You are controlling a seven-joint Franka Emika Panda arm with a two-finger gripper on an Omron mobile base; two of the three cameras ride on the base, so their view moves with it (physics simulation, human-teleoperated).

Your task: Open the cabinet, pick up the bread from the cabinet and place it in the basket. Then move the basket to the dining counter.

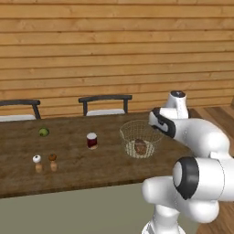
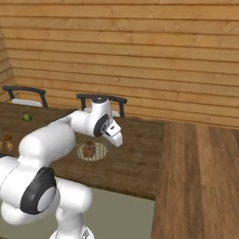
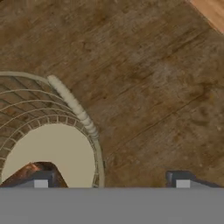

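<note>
The basket (image 1: 140, 138) sits on the dark plank surface (image 1: 73, 160) of the dining counter, the bread (image 1: 140, 146) resting on its tan base. The tool (image 3: 111, 180) hovers at the basket's 3 o'clock rim, fingertips (image 3: 40, 179) spread wide and gripping nothing, apparently having set the load down.

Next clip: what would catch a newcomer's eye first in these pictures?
The round pale wire-mesh basket sits on the long dark-brown wood dining counter, with the small dark-brown bread inside on its tan base. The white arm's gripper hangs over the basket's rim, jaws apart. Further left stand a dark labelled jar, two small shakers and a green fruit.
</note>
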